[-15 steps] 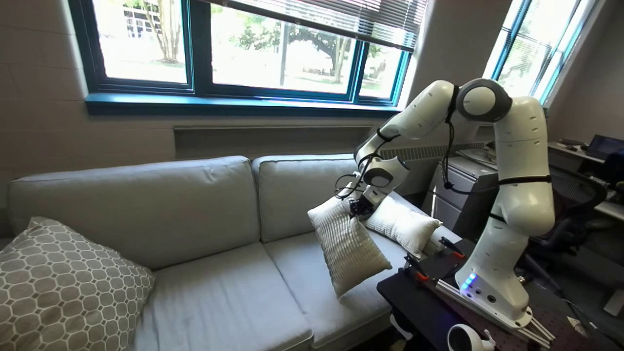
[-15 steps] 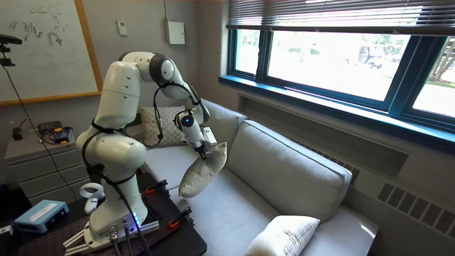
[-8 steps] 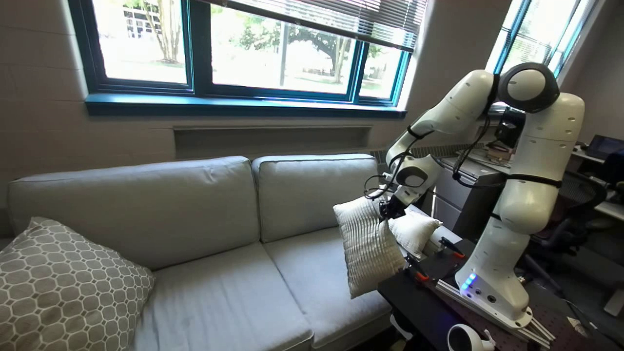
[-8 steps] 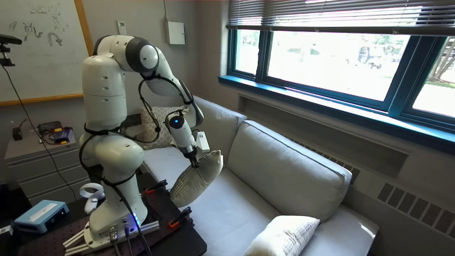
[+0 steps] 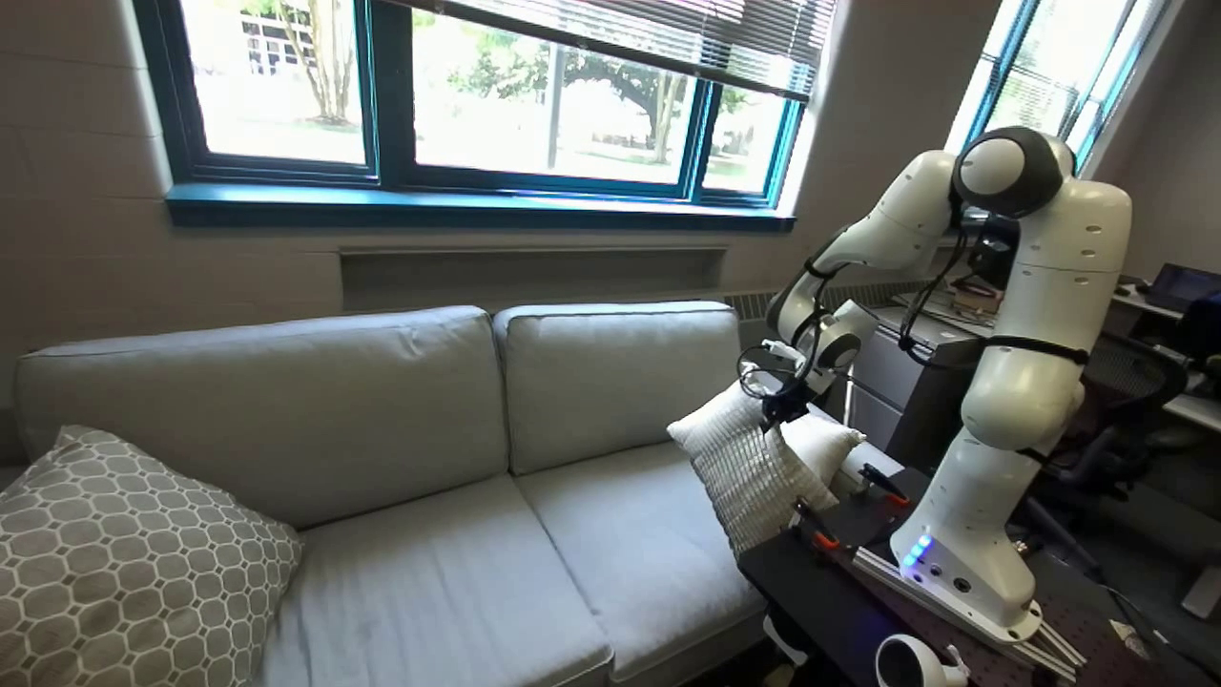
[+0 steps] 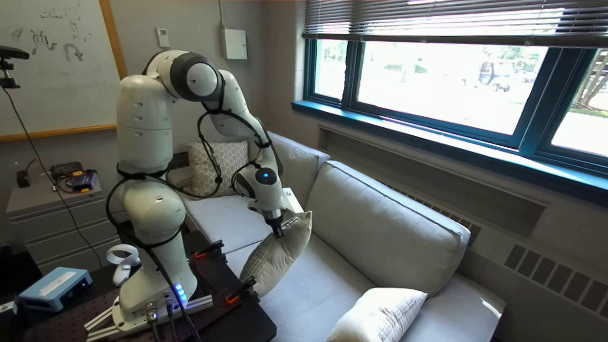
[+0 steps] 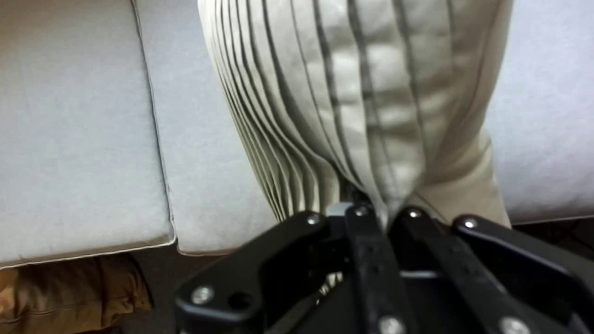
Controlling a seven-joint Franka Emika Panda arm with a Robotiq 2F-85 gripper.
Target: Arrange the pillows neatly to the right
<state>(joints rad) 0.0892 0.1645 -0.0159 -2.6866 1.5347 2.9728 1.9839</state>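
While the gripper point(image 7: 387, 215) grasps the cream pillow point(image 5: 749, 468), its fingers point(image 7: 371, 250) are clenched on a pinched fold of the cover, and the wrist view shows the pleats running into that fold. The pillow is held at a tilt over the seat point(image 6: 313, 294) of the sofa point(image 5: 401, 582), near the front edge and just beside the table point(image 6: 251, 323). Contact between its lower corner and the seat cannot be determined, because the table edge and a clamp point(image 6: 241, 290) hide part of it. The second pillow point(image 6: 380, 316) lies slanted on the same seat, near the armrest point(image 6: 460, 308); in an exterior view its lower part is cut off, and a stretch of seat separates the two pillows. At the opposite end of the sofa, a patterned pillow point(image 5: 143, 563) is propped up near the backrest point(image 5: 267, 410). The robot arm point(image 5: 1021, 382) is mounted on metal rails point(image 6: 202, 302) on the table. Two clamps are attached along the table edge facing the sofa, one of them in front of the cream pillow in both exterior views. A white controller point(image 6: 121, 273) and a blue box point(image 6: 54, 289) are located near the arm base point(image 6: 156, 275). Beyond the front edge of the seat, the wrist view shows part of a brown item point(image 7: 69, 292).
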